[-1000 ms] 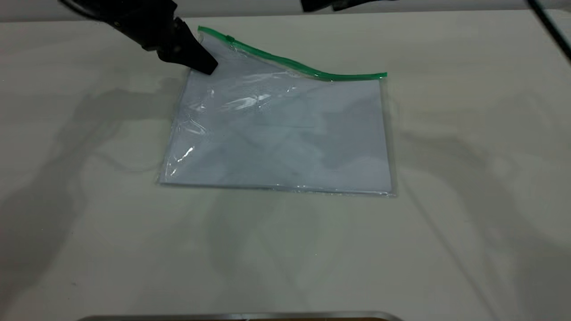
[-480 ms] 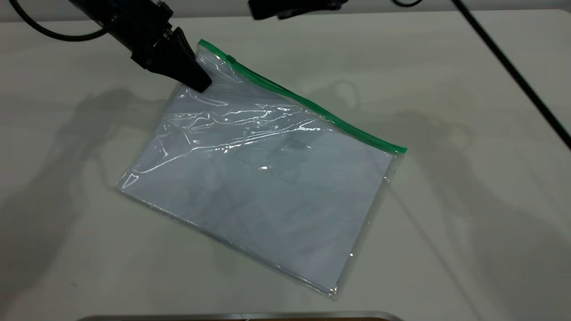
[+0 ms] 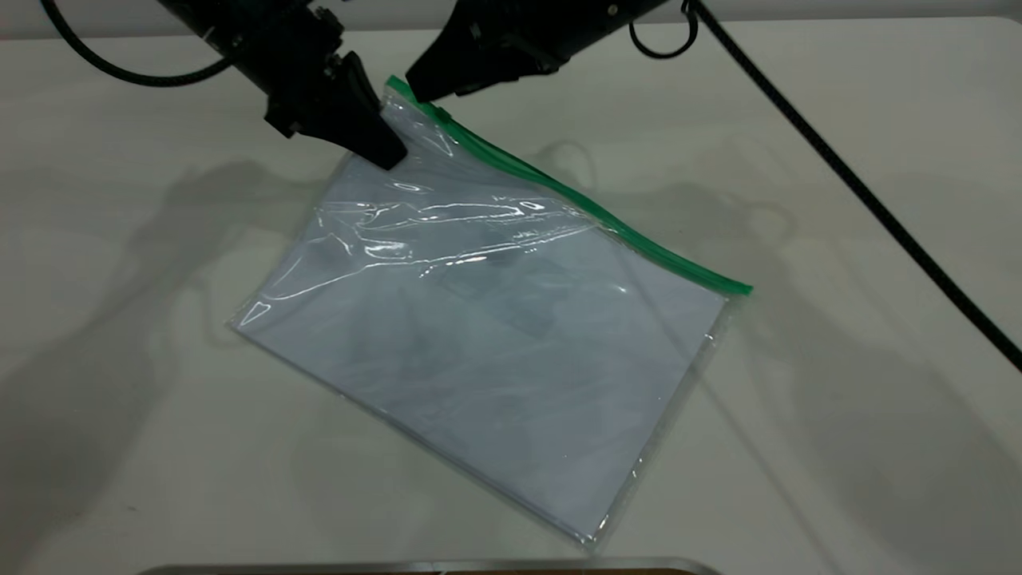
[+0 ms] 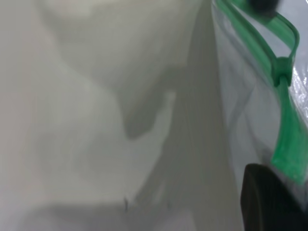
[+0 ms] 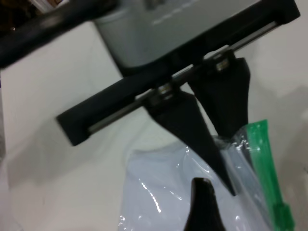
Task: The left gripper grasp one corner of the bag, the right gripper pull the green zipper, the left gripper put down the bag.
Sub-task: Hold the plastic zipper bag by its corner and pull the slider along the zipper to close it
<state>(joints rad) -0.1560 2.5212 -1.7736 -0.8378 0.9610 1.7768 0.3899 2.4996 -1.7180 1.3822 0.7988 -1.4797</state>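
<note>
The bag is a clear pouch with white sheets inside, lying askew on the table with its far left corner raised. My left gripper is shut on that corner, and its clamped fingers show in the right wrist view. The green zipper runs along the far edge, and its slider sits near the held corner. My right gripper is open, hovering just above the zipper's left end, close to the left gripper. One of its fingers shows over the bag, beside the slider.
The right arm's black cable runs across the table's right side. A metal edge lies along the near border. The table is bare around the bag.
My left gripper has swung the bag's corner, turning the bag askew and shifting it slightly right. My right gripper has come down from the far edge to the zipper's left end.
</note>
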